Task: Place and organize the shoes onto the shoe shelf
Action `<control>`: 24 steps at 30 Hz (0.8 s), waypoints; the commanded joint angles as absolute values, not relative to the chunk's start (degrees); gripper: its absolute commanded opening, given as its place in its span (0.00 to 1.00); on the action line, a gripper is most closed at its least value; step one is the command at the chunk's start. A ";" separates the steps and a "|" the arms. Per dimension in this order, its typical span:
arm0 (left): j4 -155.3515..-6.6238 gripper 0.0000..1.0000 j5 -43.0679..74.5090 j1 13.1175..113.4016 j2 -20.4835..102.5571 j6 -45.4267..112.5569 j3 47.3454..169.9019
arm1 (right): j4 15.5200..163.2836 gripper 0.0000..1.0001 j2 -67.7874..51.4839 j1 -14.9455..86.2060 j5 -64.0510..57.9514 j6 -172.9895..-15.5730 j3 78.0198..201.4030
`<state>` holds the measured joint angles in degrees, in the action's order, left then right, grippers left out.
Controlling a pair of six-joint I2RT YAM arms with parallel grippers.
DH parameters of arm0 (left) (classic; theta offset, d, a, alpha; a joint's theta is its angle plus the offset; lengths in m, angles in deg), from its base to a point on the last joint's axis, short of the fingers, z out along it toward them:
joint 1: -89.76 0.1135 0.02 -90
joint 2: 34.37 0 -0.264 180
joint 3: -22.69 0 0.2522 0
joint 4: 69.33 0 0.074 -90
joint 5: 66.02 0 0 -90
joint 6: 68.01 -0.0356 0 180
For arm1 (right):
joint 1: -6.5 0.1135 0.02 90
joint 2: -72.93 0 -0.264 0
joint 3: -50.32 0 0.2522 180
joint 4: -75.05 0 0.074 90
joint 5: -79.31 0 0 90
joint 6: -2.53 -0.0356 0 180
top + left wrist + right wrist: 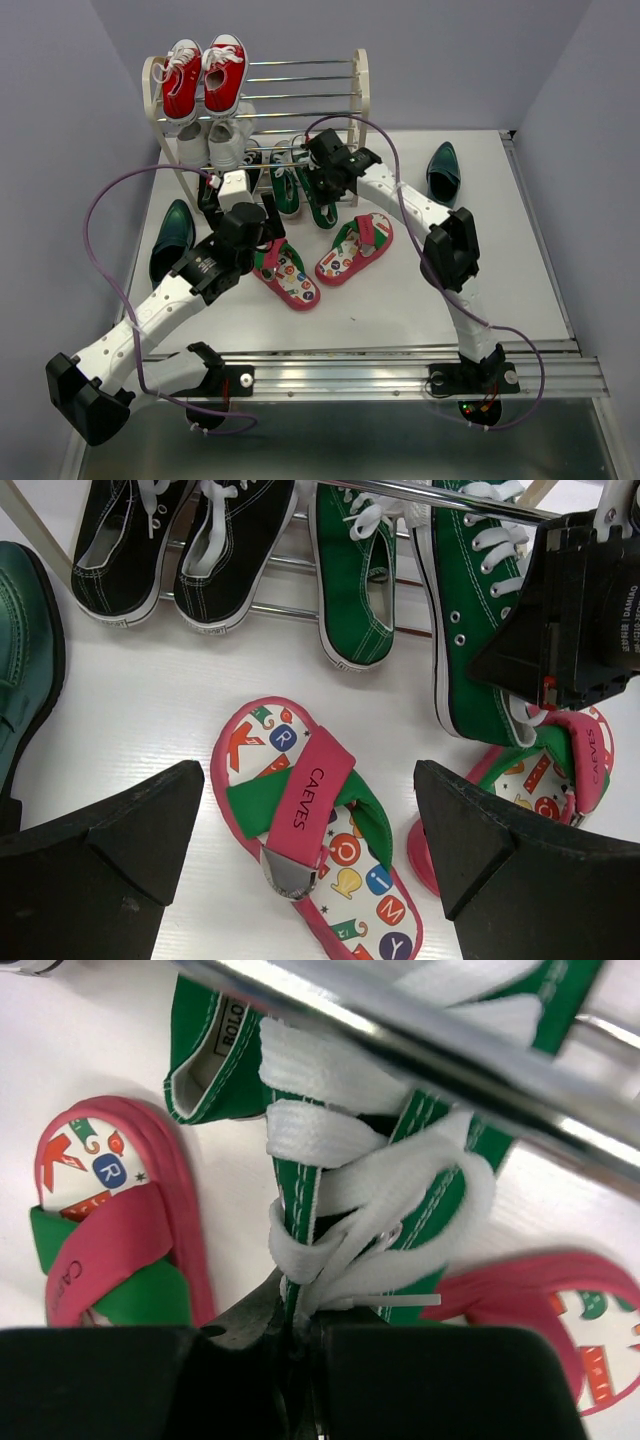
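Note:
My right gripper (pixel 295 1325) is shut on the laced edge of a green sneaker (pixel 430 1150), which lies toe-in under a chrome rod (pixel 420 1050) of the shoe shelf (pixel 360 90). Its mate (pixel 350 580) rests just left of it on the bottom tier. My left gripper (pixel 308 775) hangs open above a pink-red flip-flop (pixel 310 820), apart from it. The second flip-flop (pixel 355 248) lies to the right on the table. One teal dress shoe (pixel 172 240) lies on the table at the left, the other (pixel 443 172) at the right.
Red sneakers (pixel 203 78) fill the left of the shelf's top tier, with white sneakers (pixel 215 140) below them. Black sneakers (pixel 170 540) sit at the bottom left. The right gripper's body (pixel 580 600) is close to the left gripper's right finger.

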<state>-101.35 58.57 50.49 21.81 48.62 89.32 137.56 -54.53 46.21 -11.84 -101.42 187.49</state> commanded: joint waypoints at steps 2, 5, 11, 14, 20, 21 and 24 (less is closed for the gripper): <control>-99.61 0.99 60.46 50.82 22.50 47.91 88.84 | 126.95 0.01 -52.05 45.26 -7.79 -94.76 189.42; -99.96 0.99 60.81 51.00 22.67 47.91 88.92 | 124.85 0.01 -50.82 45.26 -8.92 -94.58 185.64; -100.49 0.99 61.42 51.09 22.50 48.18 89.10 | 124.23 0.01 -52.40 44.74 -18.15 -99.24 189.32; -100.58 0.99 61.51 51.17 22.76 48.35 89.10 | 123.96 0.01 -52.84 44.21 -21.67 -100.65 189.85; -100.58 0.99 61.42 51.44 23.90 48.35 89.54 | 123.87 0.01 -56.26 43.69 -21.50 -101.53 193.36; -100.49 0.99 61.25 51.44 23.99 48.09 89.71 | 123.87 0.01 -56.44 43.68 -21.59 -102.14 193.54; -100.58 0.99 61.16 51.44 24.25 48.18 89.72 | 123.96 0.01 -56.10 43.68 -22.55 -103.11 191.79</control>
